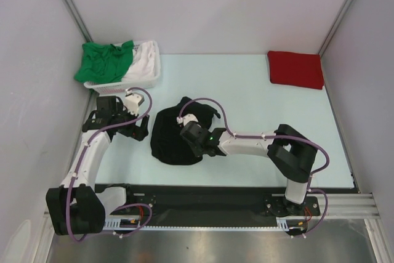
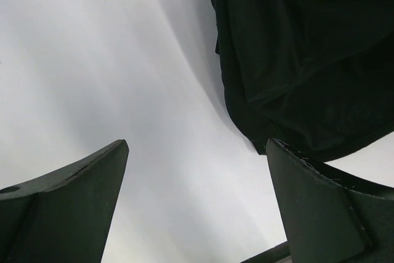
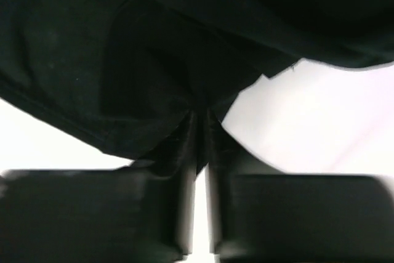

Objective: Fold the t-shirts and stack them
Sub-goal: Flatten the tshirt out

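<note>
The black t-shirt (image 1: 169,137) lies crumpled on the pale table left of centre. My right gripper (image 1: 188,132) is over it, shut on a pinched fold of the black cloth (image 3: 154,60). My left gripper (image 1: 143,129) is open and empty just left of the shirt; in its wrist view the black cloth (image 2: 295,60) lies beyond the right finger. The red t-shirt (image 1: 295,69) lies folded at the far right. The green t-shirt (image 1: 104,60) and the white t-shirt (image 1: 143,60) hang over the basket at the far left.
The white plastic basket (image 1: 123,82) stands at the far left corner. Grey walls close in the table on the left, the back and the right. A black rail (image 1: 203,198) runs along the near edge by the arm bases.
</note>
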Controlling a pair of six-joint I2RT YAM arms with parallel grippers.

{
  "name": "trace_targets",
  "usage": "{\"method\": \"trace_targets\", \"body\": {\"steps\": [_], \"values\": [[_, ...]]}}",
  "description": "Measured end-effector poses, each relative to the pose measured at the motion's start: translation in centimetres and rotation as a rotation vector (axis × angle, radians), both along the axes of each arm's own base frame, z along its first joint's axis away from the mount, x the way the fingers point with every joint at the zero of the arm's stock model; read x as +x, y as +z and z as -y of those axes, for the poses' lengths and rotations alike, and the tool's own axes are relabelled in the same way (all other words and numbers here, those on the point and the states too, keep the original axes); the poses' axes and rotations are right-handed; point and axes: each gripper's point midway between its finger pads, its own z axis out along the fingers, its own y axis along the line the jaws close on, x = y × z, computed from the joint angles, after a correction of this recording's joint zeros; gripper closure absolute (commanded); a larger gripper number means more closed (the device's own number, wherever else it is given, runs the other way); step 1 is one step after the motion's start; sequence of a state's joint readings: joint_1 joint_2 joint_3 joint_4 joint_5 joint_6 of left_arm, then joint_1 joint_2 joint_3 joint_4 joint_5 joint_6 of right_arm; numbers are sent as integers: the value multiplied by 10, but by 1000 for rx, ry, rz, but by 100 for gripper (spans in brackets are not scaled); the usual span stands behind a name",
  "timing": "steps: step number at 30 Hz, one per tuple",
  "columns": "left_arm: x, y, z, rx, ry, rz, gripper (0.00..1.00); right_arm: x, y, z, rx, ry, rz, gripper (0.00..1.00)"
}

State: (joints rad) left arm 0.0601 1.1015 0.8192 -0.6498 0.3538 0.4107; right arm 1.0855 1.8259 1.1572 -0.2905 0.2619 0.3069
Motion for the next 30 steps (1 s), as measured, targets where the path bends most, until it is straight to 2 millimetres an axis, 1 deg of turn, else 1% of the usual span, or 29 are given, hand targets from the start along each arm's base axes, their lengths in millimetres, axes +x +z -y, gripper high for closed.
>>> {"method": "trace_targets", "body": {"steps": [1,3,5,7,9,10,11,12,13,14,15,17,18,20,22,23,24,25,26,27,28,29,30], "values": [[0,0,0,0,0,0,0,1,0,2,-12,-5,8,100],[0,0,0,0,1,-1,0,3,2,5,-27,-12,17,100],[-1,0,0,0,1,-3,0,5,8,8,-38,-3,25,100],[-1,0,0,-1,1,-4,0,8,27,6,-25,21,29,100],[0,1,-1,0,3,-3,0,16,63,-5,45,42,53,100],[0,2,-1,0,4,-2,0,21,91,-12,102,55,73,100],[1,5,-2,0,6,2,0,28,125,-18,173,68,105,100],[2,9,-2,1,8,9,0,34,165,-23,259,78,148,100],[4,14,-3,2,10,18,0,40,208,-23,349,85,201,100],[7,20,-4,3,11,29,0,43,253,-19,444,90,255,100],[9,26,-5,4,13,43,0,44,289,-11,519,93,300,100],[16,42,-6,8,13,77,0,45,369,21,686,81,415,100],[18,49,-6,12,10,95,0,44,402,41,759,68,469,100],[25,66,-6,13,4,136,0,44,453,86,863,10,582,100],[30,81,-4,9,-8,172,0,44,480,122,908,-55,661,100],[31,87,-4,6,-12,184,0,41,487,132,925,-74,680,100],[33,93,-2,1,-18,199,0,47,491,152,932,-123,714,100],[35,98,0,-6,-25,209,1,50,488,165,931,-165,724,100],[37,102,2,-11,-35,216,5,53,485,176,931,-202,732,100],[39,104,6,-13,-47,218,7,60,477,190,923,-254,735,100],[40,104,11,-16,-63,215,10,70,464,205,911,-316,731,100],[42,102,20,-13,-91,207,14,78,450,216,897,-366,717,100],[42,100,31,-15,-126,201,15,87,435,228,882,-424,700,100]]}}
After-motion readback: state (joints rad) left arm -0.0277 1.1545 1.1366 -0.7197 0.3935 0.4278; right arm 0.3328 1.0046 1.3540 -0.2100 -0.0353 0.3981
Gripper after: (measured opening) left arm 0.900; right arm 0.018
